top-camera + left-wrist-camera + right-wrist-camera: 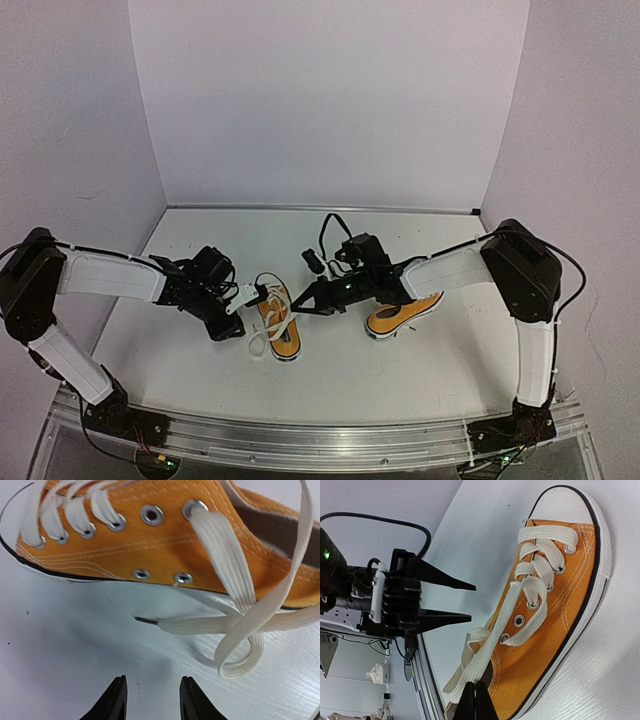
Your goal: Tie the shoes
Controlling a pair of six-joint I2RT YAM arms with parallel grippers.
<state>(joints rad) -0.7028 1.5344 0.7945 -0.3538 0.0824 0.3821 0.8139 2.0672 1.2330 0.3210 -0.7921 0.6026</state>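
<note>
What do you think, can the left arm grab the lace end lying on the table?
Probably yes: the left gripper is open, and the lace end lies on bare table just ahead of it, with nothing between.

Shoe [165, 550] — matt orange canvas, metal eyelets [151, 515], woven laces [235, 605]

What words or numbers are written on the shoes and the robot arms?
None can be read.
The left shoe shows only orange canvas, metal eyelets and a white lace.
The right shoe shows no label.
Nothing is legible on the arms.
</note>
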